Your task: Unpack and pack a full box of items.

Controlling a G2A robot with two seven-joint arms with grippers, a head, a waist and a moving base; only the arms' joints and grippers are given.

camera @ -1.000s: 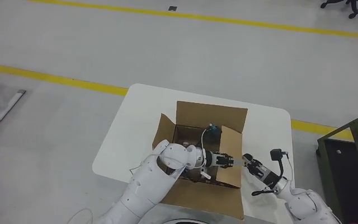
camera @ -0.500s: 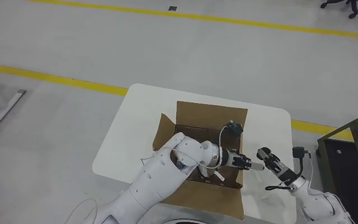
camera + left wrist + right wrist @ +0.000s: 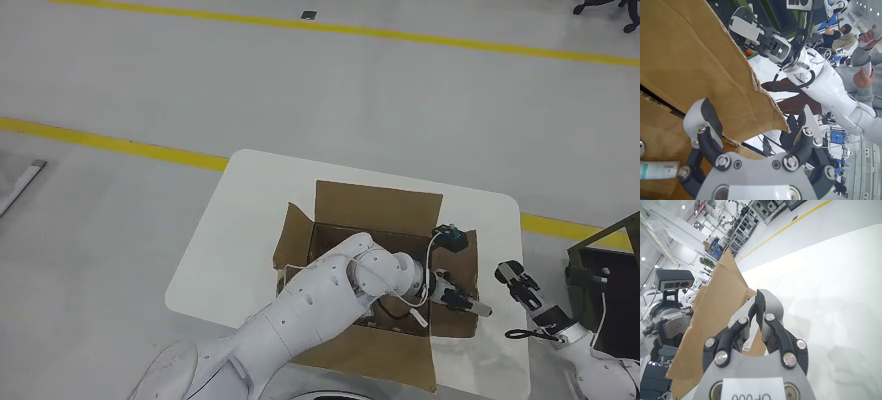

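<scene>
1. Work surface: a white table (image 3: 250,240) with rounded corners carries 1 open cardboard box (image 3: 375,205) near its middle. The box stands upright with its 4 flaps folded outward. The left arm hides most of the box interior in the top view.

2. Left gripper (image 3: 468,303): the arm lies across the box opening from the robot's side to the box's right-hand flap (image 3: 466,268). In the left wrist view the left gripper (image 3: 755,121) has its 2 fingers (image 3: 708,117) spread wide apart. The torn, ragged edge of the flap (image 3: 696,66) lies in the gap between them. Whether either pad touches the cardboard cannot be told.

3. Right gripper (image 3: 514,275): it is over bare table just beside the right-hand flap, outside the box and apart from the cardboard. In the right wrist view the right gripper (image 3: 756,311) has its 2 black pads (image 3: 761,306) slightly apart with nothing between them. The flap (image 3: 719,306) stands up next to it. The left wrist view shows the same gripper (image 3: 743,24) beyond the flap edge, fingers nearly together.

4. Contents: 1 white tube with a teal band (image 3: 657,169) lies on its side against the cardboard near the base of the left gripper. No gripper touches it.
</scene>
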